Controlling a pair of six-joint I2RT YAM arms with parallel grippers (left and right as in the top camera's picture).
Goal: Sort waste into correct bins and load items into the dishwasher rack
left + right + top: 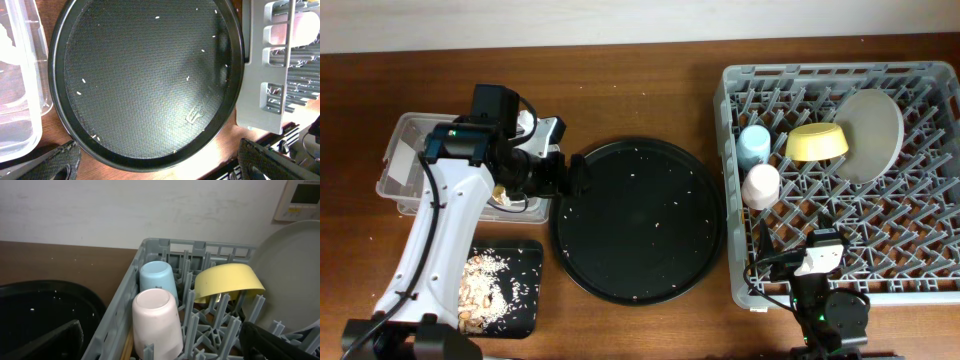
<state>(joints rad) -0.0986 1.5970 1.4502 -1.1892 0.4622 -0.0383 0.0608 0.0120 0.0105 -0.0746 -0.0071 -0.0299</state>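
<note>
At right, rack (920,270): blue cup (755,143), pink cup (762,185), yellow bowl (817,142) and plate (875,130) are held among the pegs.
Left gripper (157,160): spread wide, empty, over the round tray (640,220).
Right gripper (161,330): spread wide, empty, facing the cups.
Small black tray (525,290): crumbs (485,285) are held inside; set on the tabletop (640,80) near the clear tub (395,165).

Round tray (150,80) black, textured matt; rack (840,180) grey plastic.
</note>
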